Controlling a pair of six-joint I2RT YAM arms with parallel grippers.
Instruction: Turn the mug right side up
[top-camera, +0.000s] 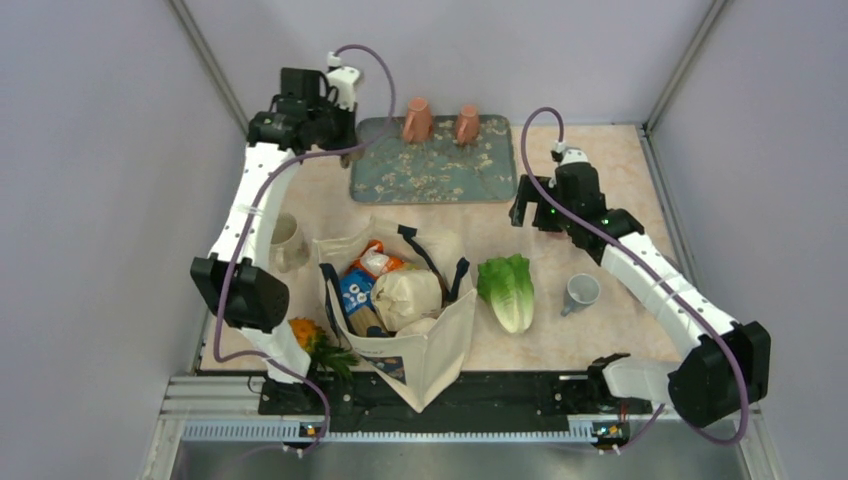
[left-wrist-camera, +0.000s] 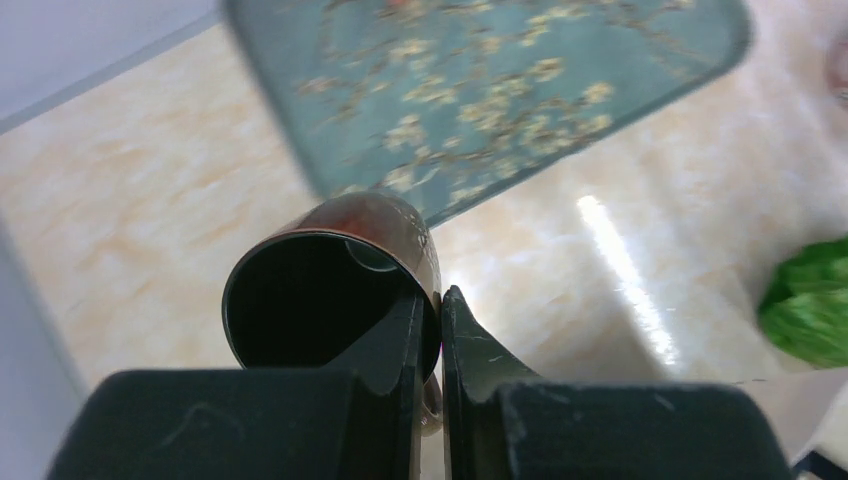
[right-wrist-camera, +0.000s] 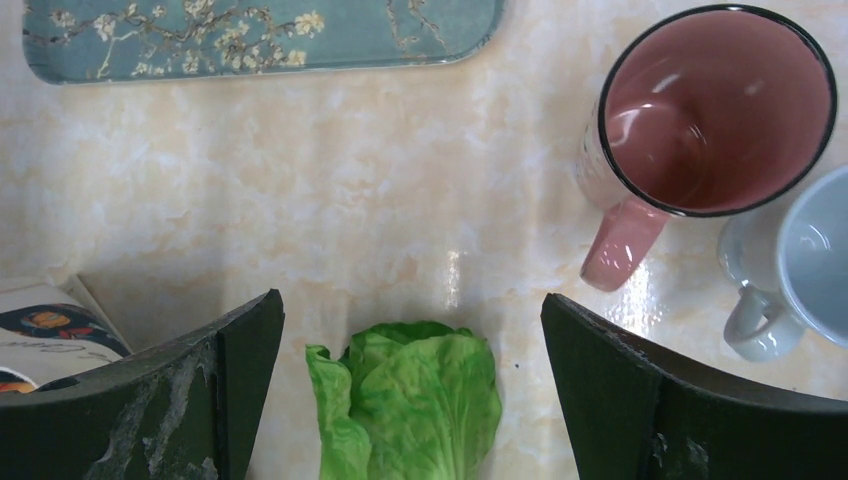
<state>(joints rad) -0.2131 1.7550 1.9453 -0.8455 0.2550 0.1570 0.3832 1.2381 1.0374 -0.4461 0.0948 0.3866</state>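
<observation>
My left gripper (left-wrist-camera: 430, 300) is shut on the wall of a dark brown mug (left-wrist-camera: 385, 215), one finger inside the rim and one outside. It holds the mug tilted, mouth toward the camera, above the table near the corner of the blue floral tray (left-wrist-camera: 500, 70). In the top view this gripper (top-camera: 342, 140) is at the tray's left end (top-camera: 440, 170), and the mug is mostly hidden there. Two pinkish mugs (top-camera: 418, 120) (top-camera: 467, 123) stand upside down on the tray. My right gripper (right-wrist-camera: 410, 305) is open and empty above a lettuce (right-wrist-camera: 410, 400).
A pink mug (right-wrist-camera: 715, 110) and a pale blue mug (right-wrist-camera: 800, 265) stand upright right of the right gripper. A tote bag of groceries (top-camera: 400, 300), the lettuce (top-camera: 508, 290), a beige mug (top-camera: 285, 240) and orange produce (top-camera: 310, 335) fill the near table.
</observation>
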